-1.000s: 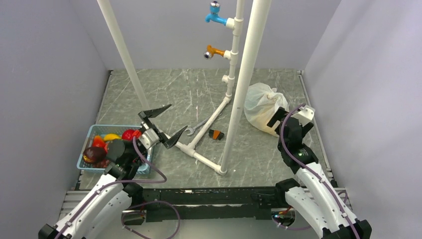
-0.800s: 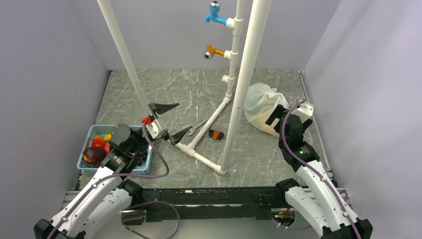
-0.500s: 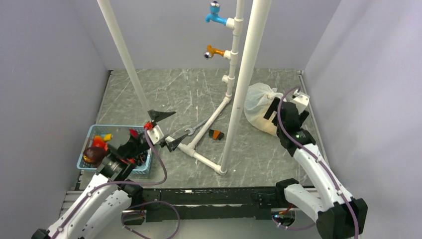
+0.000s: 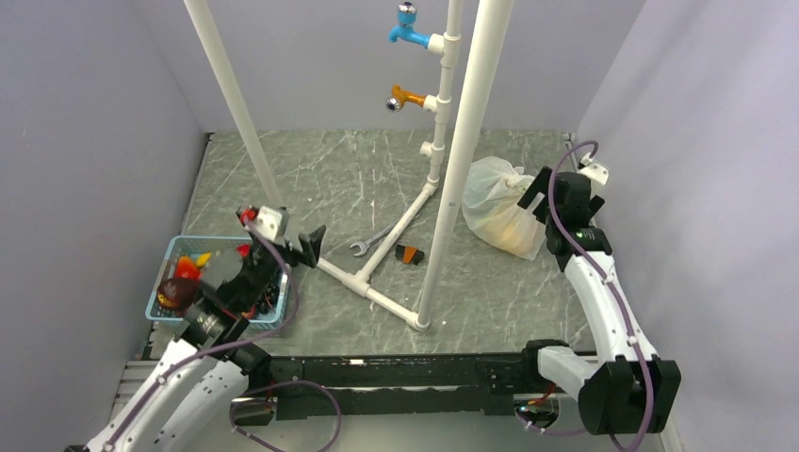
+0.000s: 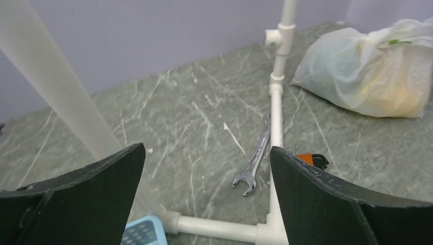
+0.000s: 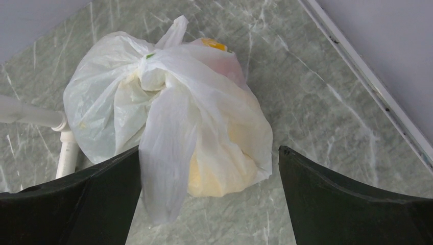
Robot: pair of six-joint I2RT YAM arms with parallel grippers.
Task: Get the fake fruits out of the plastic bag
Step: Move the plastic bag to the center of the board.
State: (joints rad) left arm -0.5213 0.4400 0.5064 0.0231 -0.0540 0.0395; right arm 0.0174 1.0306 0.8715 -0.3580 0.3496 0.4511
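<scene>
- Right gripper [image 6: 209, 153] is hanging wide open right over the plastic bag [image 6: 168, 102], a finger out to each side of it. It isn't gripping anything, and I can't tell if it's touching the film. My guess is it's lining up for a grab at the bunched top.
- The bag is sitting at about 2 o'clock on the table [image 4: 283, 160] in the overhead view. It's slumping on its side with the handles twisted into a knot-like bunch [image 6: 153, 66], which is probably why nothing is spilling out.
- Fake fruits [image 6: 214, 168] are showing through the film as yellowish blobs, plus an orange-yellow bit peeking out at the bag's 12 o'clock edge. No idea which fruits they are.
- Left gripper [image 5: 207, 149] is also gaping open and empty. It's hovering at roughly 8 o'clock and pointing toward the middle of the table.
- Just beside it a light-blue basket [image 4: 212, 241] is holding red, yellow and dark fake fruits. I'm reading it as the drop-off spot, but that's a guess.
- Between the arms a white PVC pipe frame [image 5: 276, 107] is lying across the table. A wrench [image 5: 257, 161] is lying right next to it, and a small orange-and-black tool [image 5: 310, 159] near that.
- Up at 12 o'clock a blue tap [image 4: 407, 30] and an orange tap [image 4: 405, 98] are sticking out of the upright pipe.
- Brands or writing: I'm not seeing anything readable anywhere.
</scene>
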